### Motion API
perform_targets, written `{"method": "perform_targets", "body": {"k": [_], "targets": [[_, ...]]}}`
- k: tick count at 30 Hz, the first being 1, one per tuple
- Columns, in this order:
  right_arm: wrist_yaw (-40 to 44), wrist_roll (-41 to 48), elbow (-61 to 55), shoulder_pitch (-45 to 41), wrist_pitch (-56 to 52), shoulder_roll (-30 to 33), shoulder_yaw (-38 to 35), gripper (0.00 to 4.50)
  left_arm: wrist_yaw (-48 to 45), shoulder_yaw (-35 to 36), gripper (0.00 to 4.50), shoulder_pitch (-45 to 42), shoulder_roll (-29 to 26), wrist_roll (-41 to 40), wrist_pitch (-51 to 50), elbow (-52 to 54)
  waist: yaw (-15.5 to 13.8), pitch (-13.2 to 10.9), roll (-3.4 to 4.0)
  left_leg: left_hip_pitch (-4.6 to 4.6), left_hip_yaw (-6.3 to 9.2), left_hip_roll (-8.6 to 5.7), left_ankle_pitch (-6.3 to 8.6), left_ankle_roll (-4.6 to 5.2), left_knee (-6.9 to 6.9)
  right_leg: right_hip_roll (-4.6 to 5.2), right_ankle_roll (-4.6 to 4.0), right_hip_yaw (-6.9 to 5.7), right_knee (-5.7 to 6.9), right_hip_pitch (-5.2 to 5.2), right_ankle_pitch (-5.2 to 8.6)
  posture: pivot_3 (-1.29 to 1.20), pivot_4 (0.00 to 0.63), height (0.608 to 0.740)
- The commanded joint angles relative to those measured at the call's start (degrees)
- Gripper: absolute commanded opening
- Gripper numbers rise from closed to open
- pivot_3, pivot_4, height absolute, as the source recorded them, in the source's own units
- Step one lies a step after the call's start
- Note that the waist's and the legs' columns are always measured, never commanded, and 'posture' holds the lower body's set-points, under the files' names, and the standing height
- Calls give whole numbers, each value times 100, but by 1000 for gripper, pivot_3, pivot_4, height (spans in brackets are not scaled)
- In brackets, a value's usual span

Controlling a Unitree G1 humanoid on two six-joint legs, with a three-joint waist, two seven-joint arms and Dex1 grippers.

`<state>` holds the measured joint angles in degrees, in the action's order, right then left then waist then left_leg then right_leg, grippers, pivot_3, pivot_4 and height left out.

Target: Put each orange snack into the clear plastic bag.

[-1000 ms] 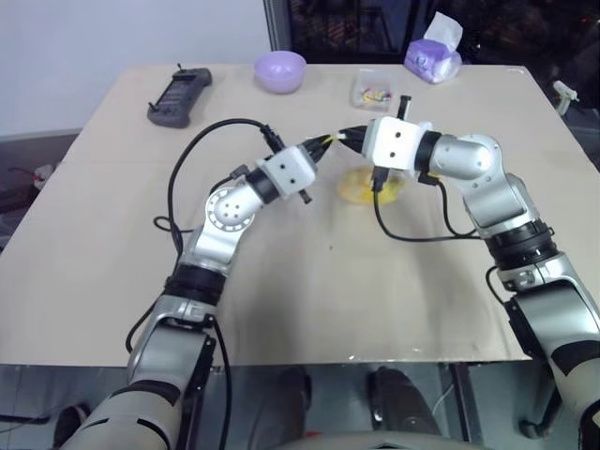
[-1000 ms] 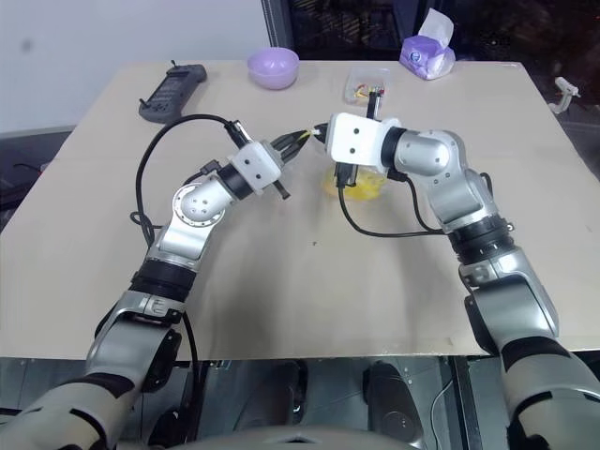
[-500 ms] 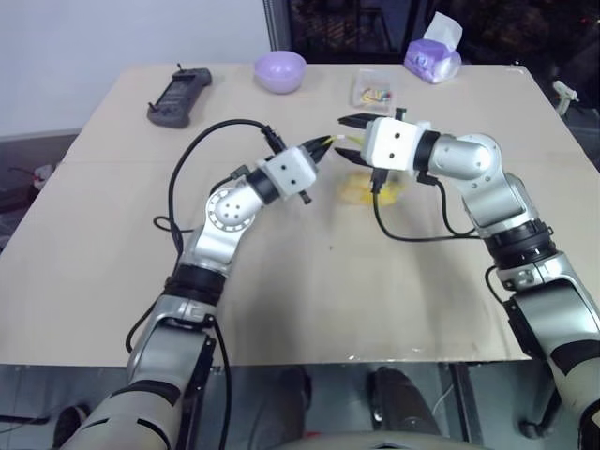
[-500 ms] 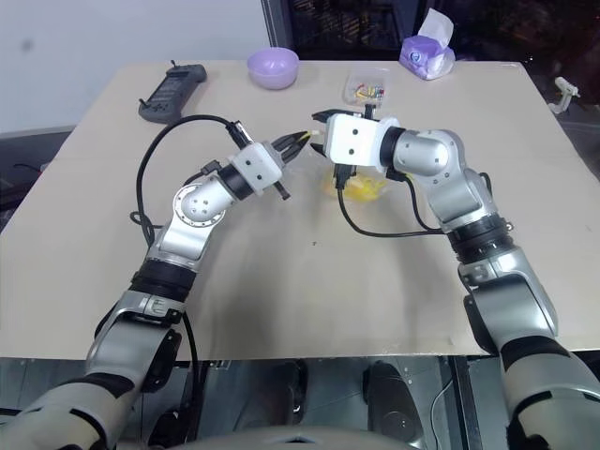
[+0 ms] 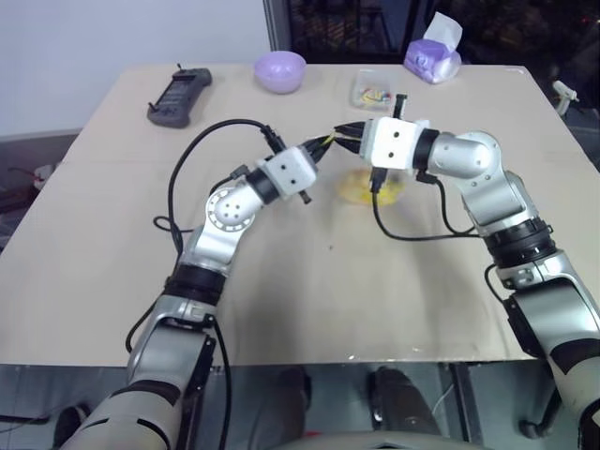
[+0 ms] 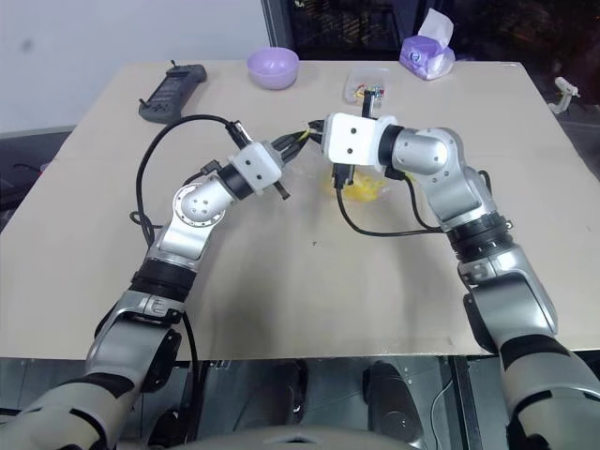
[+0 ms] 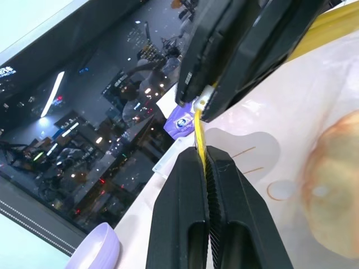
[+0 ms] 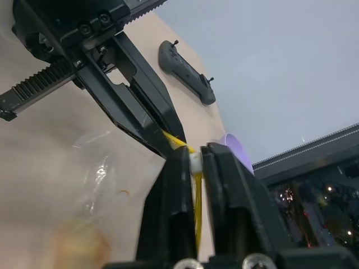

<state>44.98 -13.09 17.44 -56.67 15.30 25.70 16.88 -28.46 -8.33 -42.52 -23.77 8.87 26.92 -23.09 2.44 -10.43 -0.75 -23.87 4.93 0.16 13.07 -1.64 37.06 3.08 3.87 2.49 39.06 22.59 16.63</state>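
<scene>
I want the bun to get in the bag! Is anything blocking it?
Nothing visible is. The round orange-yellow bun already shows through the clear plastic bag. The left gripper and right gripper both pinch its yellow zip strip.

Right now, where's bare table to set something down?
Free: the wide near half of the tan table, and its left side below the black handheld controller. Crowded: far edge, lilac bowl, small clear box, purple tissue pack.
</scene>
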Motion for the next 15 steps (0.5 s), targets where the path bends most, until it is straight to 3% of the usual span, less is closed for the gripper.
{"method": "perform_targets", "body": {"k": [1,15], "targets": [[-30,85,-148,-187,84,30,-147,526,27,44,0,-73,-19,-20,71,111,0,0,0,0,0,0,0,0,0,0,0,0,0,0,0,0,150,740],[25,-22,0,-193,101,128,-118,526,46,44,0,-59,-12,-10,66,125,0,0,0,0,0,0,0,0,1,0,0,0,2,0,0,0,150,740]]}}
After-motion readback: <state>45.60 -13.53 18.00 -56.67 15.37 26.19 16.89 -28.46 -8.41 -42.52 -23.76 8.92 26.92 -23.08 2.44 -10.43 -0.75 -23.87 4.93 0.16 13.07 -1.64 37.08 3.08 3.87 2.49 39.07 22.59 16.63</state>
